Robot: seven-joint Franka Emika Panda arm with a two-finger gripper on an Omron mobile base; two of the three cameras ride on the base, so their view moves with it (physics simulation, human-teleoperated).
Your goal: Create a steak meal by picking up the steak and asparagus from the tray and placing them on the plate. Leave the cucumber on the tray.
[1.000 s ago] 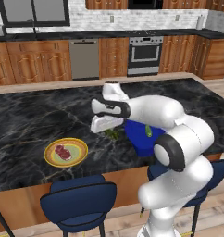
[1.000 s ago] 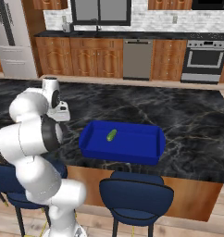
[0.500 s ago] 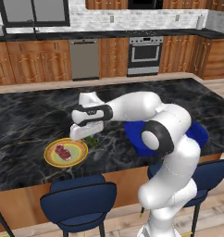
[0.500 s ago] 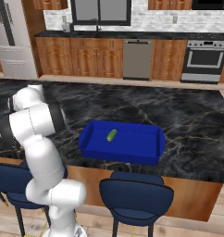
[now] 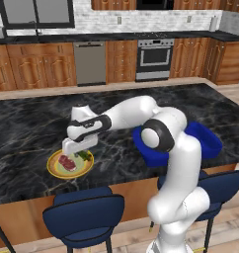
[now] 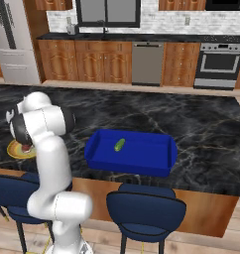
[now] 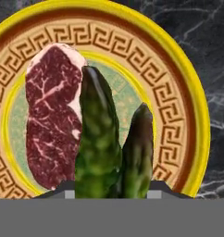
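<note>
Counter (image 5: 32, 123) — hand view: asparagus (image 7: 109, 152) gripped over plate (image 7: 178, 92), steak (image 7: 51, 115).

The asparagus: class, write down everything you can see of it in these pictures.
The asparagus is two thick, dark green stalks with mottled, bumpy skin and tapered tips. In the hand view they rise from between the shut gripper, which holds them over the plate. They hide part of the steak lying on the plate; whether they touch either one cannot be told. In the left base view they show as a small green patch at the plate's right edge.

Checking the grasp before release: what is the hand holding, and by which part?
The hand holds the asparagus, gripped at the stalks' lower end, with the tips reaching out over the plate beside the steak.
</note>
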